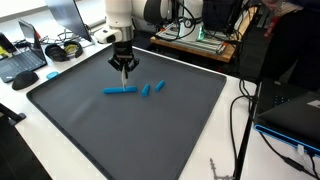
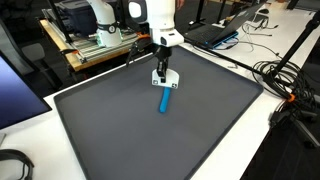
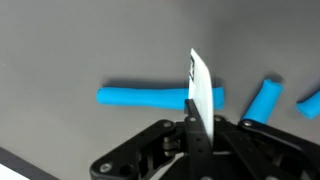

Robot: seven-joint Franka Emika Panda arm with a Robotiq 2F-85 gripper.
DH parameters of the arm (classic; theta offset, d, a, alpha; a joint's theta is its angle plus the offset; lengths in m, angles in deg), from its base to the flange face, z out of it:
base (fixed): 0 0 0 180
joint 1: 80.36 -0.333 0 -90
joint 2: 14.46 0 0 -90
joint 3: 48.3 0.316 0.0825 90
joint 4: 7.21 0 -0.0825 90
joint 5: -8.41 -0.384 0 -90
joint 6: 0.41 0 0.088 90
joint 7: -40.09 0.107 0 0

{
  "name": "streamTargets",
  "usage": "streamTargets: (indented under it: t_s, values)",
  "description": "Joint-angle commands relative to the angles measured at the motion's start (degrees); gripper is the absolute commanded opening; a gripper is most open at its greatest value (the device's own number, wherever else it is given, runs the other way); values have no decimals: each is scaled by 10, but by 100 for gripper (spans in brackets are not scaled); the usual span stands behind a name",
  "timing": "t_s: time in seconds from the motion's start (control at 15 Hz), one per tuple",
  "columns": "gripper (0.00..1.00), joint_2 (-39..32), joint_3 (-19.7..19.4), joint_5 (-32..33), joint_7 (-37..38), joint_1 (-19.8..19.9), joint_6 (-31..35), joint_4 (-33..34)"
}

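Note:
My gripper (image 1: 125, 68) hangs over a dark grey mat (image 1: 90, 130) and is shut on a thin white blade-like piece (image 3: 201, 88). The piece points down just above a long blue stick (image 3: 135, 97) that lies flat on the mat. Two short blue pieces (image 3: 262, 100) (image 3: 310, 103) lie beside the stick's end. In both exterior views the gripper (image 2: 162, 70) stands upright over the stick (image 1: 120, 90) (image 2: 164, 99), with the short pieces (image 1: 152, 88) visible next to it only in the first. Whether the white piece touches the stick I cannot tell.
The mat (image 2: 200, 130) covers most of a white table. A laptop (image 1: 22, 62) and headphones (image 1: 62, 48) lie at one end. Electronics (image 1: 200, 40) stand behind the robot base. Cables (image 1: 240, 120) and another laptop (image 1: 295, 112) lie along one side.

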Motion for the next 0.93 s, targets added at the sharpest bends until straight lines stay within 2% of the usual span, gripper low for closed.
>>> streamTargets:
  t_s: [0.0, 0.47, 0.87]
  values:
    - [1, -24, 0, 9, 0, 9, 14, 14]
    - [1, -59, -12, 20, 12, 5, 30, 40]
    - [1, -90, 8, 8, 0, 13, 27, 63]
